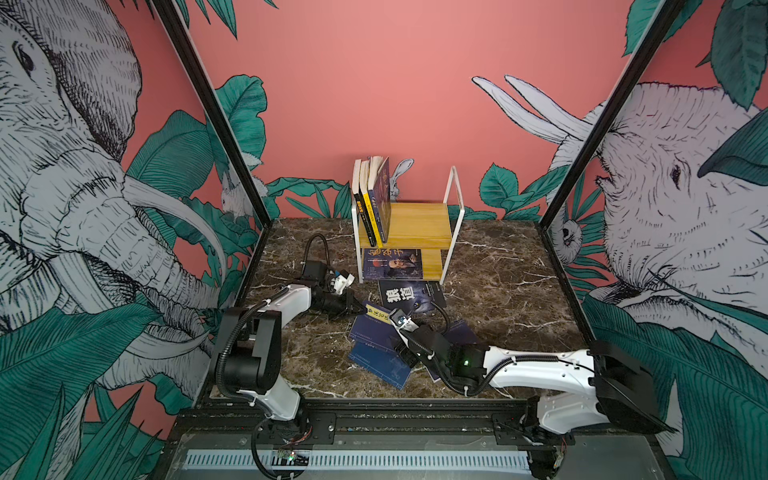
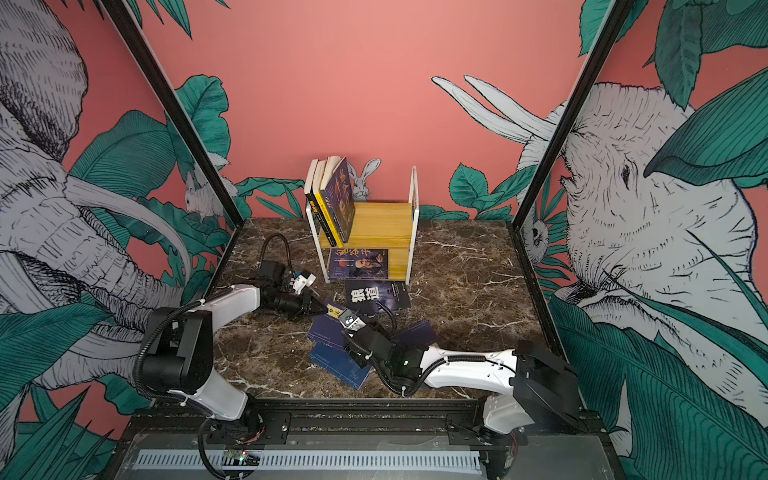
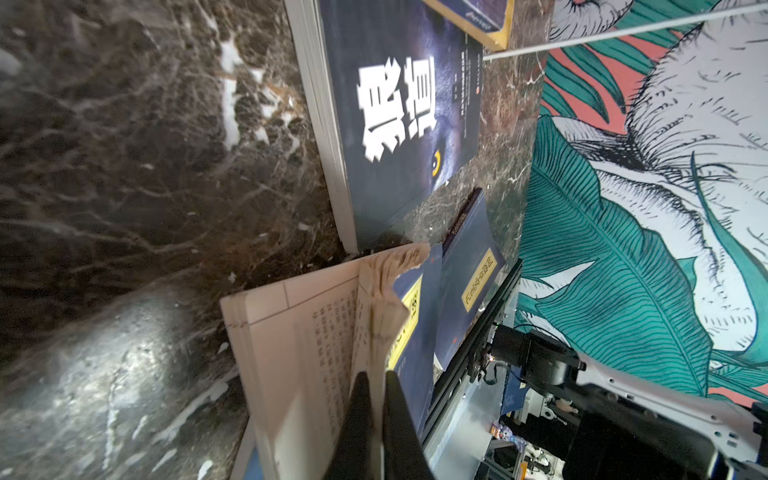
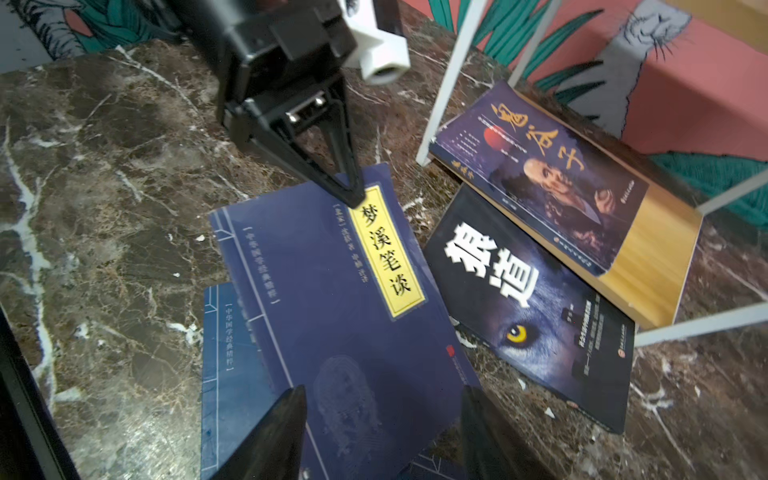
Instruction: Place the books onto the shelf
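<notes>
The left claw is pressed together on the far corner of the top navy book, its tips meeting at the head of the yellow title label. Only the left wrist view shows what is caught. There the fingers pinch the cover together with a sheaf of pages, which fan upward and bare a printed page. In both top views the claw merely seems to rest on that corner.

The right claw is spread, its fingers over the same book's near end. I cannot tell whether the tips touch the cover. The right wrist view alone shows this spread, since in the top views the fingers are hidden under their own wrist.

A second navy book lies under the first and sticks out toward the near edge of the bench. A third navy book lies label up in the left wrist view, half covered by the right arm in the top views, and just showing a corner at the bottom edge of the right wrist view.

The black wolf-cover book lies flat between this pile and the shelf, which stands at the middle of the bench's far edge. On the lower board lies the purple book with an old man's face. On the upper board, seen only in the top views, three upright books stand at the left end by the white frame.
</notes>
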`<state>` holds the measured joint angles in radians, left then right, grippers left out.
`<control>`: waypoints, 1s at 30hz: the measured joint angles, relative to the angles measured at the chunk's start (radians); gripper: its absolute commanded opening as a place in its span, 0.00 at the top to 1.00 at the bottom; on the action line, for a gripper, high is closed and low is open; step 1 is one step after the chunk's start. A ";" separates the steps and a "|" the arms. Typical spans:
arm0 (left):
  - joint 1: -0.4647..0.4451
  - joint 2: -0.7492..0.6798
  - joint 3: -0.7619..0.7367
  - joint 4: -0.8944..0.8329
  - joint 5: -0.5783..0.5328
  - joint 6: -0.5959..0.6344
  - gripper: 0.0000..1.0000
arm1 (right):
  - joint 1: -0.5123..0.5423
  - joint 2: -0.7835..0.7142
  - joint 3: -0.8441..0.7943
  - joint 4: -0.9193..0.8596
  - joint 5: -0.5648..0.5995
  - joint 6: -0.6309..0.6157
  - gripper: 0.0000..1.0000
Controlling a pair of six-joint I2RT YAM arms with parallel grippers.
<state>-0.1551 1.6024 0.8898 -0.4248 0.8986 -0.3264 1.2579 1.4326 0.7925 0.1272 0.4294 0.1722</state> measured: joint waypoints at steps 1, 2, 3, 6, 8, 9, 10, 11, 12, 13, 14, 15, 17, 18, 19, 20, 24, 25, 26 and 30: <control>0.000 0.000 -0.001 0.006 0.004 -0.008 1.00 | 0.013 0.022 0.014 -0.006 0.007 -0.019 0.34; 0.000 0.000 -0.001 0.009 0.007 -0.015 1.00 | 0.030 0.051 0.035 -0.017 0.020 -0.039 0.33; 0.000 0.000 -0.001 0.011 0.010 -0.019 1.00 | 0.046 0.082 0.055 -0.027 0.035 -0.058 0.32; 0.000 0.002 -0.001 0.013 0.012 -0.025 1.00 | 0.090 0.162 0.102 -0.045 0.079 -0.111 0.32; 0.000 0.007 -0.001 0.013 0.015 -0.027 1.00 | 0.109 0.214 0.137 -0.062 0.109 -0.132 0.33; 0.000 0.011 -0.001 0.013 0.018 -0.030 1.00 | 0.116 0.244 0.157 -0.074 0.130 -0.140 0.33; 0.000 0.014 -0.001 0.013 0.019 -0.031 1.00 | 0.118 0.265 0.172 -0.082 0.145 -0.145 0.33; 0.000 0.017 -0.001 0.013 0.021 -0.033 1.00 | 0.120 0.289 0.188 -0.091 0.167 -0.153 0.34; 0.001 0.019 -0.001 0.013 0.022 -0.034 1.00 | 0.124 0.308 0.199 -0.096 0.187 -0.160 0.34; 0.001 0.021 -0.001 0.013 0.023 -0.035 1.00 | 0.125 0.323 0.206 -0.097 0.205 -0.169 0.35; 0.000 0.022 -0.001 0.013 0.023 -0.036 1.00 | 0.126 0.337 0.212 -0.102 0.225 -0.181 0.36; 0.000 0.023 -0.001 0.013 0.024 -0.037 1.00 | 0.128 0.350 0.218 -0.108 0.244 -0.188 0.37; 0.001 0.025 -0.001 0.013 0.025 -0.038 1.00 | 0.135 0.382 0.240 -0.125 0.293 -0.209 0.39; 0.001 0.027 -0.001 0.013 0.026 -0.039 1.00 | 0.138 0.397 0.250 -0.130 0.309 -0.215 0.40; 0.001 0.029 -0.001 0.013 0.026 -0.040 1.00 | 0.143 0.414 0.259 -0.133 0.328 -0.227 0.40; 0.001 0.032 -0.001 0.013 0.026 -0.040 1.00 | 0.147 0.428 0.266 -0.135 0.344 -0.233 0.41; 0.001 0.038 -0.001 0.013 0.026 -0.040 1.00 | 0.156 0.475 0.277 -0.144 0.404 -0.266 0.51; 0.001 0.038 -0.001 0.013 0.026 -0.040 1.00 | 0.157 0.483 0.277 -0.145 0.418 -0.274 0.56; 0.001 0.038 -0.001 0.013 0.026 -0.040 1.00 | 0.157 0.488 0.277 -0.146 0.433 -0.284 0.63; 0.001 0.038 -0.001 0.013 0.024 -0.040 1.00 | 0.160 0.492 0.282 -0.147 0.480 -0.315 1.00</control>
<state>-0.1543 1.6402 0.8890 -0.4118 0.9226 -0.3668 1.4178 1.9244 1.0748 -0.0196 0.9092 -0.1432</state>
